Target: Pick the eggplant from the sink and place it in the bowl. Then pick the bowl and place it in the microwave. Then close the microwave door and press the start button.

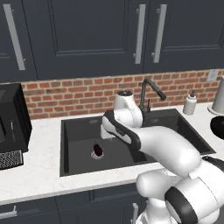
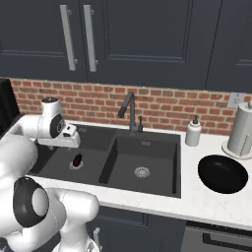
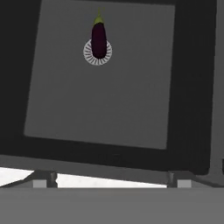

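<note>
Currently step one: the wide-open gripper (image 2: 70, 137) hangs above the sink (image 2: 170, 189); next, descend toward the eggplant (image 3: 99, 39) at twelve o'clock.

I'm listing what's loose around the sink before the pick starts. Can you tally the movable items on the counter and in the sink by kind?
Eggplant, lying on the left basin's drain: 1
Bowl, on the counter right of the sink: 1
Soap bottle, behind the sink's right corner: 1
Paper towel roll: 1
Total: 4
</note>
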Robot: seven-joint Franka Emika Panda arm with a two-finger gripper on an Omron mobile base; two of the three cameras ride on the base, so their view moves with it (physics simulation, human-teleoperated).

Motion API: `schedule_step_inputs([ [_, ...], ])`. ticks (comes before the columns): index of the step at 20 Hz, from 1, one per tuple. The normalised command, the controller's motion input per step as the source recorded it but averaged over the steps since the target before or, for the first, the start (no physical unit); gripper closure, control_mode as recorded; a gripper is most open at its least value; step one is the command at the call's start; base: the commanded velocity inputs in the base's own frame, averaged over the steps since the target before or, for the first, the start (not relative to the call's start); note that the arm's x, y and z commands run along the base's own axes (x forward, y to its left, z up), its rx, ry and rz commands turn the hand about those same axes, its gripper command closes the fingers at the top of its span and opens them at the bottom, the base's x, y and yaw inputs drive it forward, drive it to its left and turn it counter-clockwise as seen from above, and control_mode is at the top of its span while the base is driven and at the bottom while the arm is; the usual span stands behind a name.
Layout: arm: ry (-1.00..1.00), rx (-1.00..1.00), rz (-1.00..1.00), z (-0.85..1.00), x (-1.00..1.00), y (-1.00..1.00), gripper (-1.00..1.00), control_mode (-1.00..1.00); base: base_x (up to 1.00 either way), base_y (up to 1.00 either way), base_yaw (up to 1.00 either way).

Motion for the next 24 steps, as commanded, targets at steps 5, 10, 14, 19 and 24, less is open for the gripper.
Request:
schedule_step_inputs([
  [5, 0.03, 0.00, 0.00, -0.34, 0.39, 0.09, -1.00, -1.00, 0.00, 0.00, 0.00],
  [10, 0.00, 0.00, 0.00, -0.43, 0.28, 0.06, -1.00, -1.00, 0.00, 0.00, 0.00],
  [14, 0.00, 0.00, 0.00, -0.41, 0.30, 0.13, -1.00, -1.00, 0.00, 0.00, 0.00],
  [19, 0.00, 0.00, 0.00, -0.32, 0.28, 0.08, -1.00, -1.00, 0.00, 0.00, 0.00],
  [24, 0.00, 0.00, 0.00, -0.26, 0.38, 0.16, -1.00, -1.00, 0.00, 0.00, 0.00],
])
